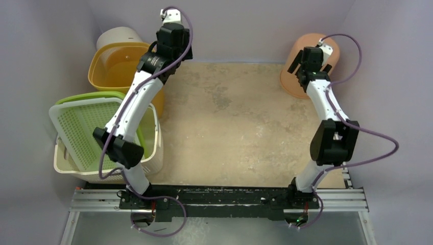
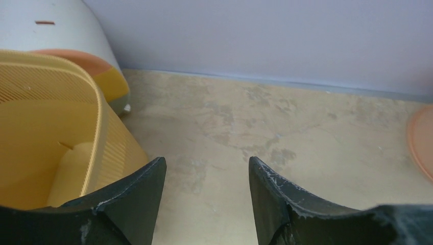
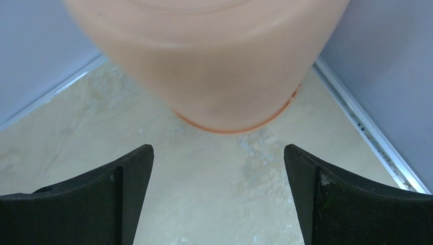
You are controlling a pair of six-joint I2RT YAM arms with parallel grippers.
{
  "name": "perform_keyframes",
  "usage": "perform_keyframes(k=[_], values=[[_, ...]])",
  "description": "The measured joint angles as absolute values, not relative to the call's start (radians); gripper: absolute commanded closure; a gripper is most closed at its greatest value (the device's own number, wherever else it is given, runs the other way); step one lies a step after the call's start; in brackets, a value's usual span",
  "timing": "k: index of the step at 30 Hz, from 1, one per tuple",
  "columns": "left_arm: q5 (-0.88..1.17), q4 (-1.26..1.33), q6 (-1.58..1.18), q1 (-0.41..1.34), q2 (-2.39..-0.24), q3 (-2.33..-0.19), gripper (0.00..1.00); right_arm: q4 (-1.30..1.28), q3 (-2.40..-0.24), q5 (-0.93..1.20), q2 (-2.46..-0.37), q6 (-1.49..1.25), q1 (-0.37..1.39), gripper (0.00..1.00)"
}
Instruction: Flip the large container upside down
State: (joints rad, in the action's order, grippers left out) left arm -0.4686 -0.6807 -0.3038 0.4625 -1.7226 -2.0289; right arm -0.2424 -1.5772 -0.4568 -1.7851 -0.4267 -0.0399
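Container first: large container (image 1: 292, 71) of smooth peach plastic, at far right corner of bench (image 1: 230, 127), close to back and side walls. Wide rimmed end down on the surface, narrower end up, so apparently inverted.

Cream slatted basket (image 1: 71, 164) at left edge, green perforated lid (image 1: 81, 122) tilted across it, left arm passing over. Yellow ribbed basket (image 1: 110, 64) behind that, open side up, against white tub (image 1: 118, 37) in far left corner.

Right gripper (image 3: 218, 150) spread wide and empty, well above bench, just short of container wall. Left gripper (image 2: 207, 161) also parted and empty, just beside yellow basket rim.
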Motion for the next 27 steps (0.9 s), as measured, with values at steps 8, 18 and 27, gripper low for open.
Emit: perform_keyframes(k=[8,18,27], values=[[-0.632,-0.796,-0.296,0.412,-1.943,-2.293,0.47,-0.301,-1.48,-0.275,-1.549,-0.426,0.015,0.0],[-0.74,-0.816,-0.323,0.327,-1.943,-2.238,0.45,-0.34,-1.367,-0.165,-1.512,-0.387,0.093,0.0],[-0.735,-0.809,-0.372,0.263,-1.984,-2.254,0.44,-0.357,-1.386,-0.134,-1.543,-0.377,0.089,0.0]])
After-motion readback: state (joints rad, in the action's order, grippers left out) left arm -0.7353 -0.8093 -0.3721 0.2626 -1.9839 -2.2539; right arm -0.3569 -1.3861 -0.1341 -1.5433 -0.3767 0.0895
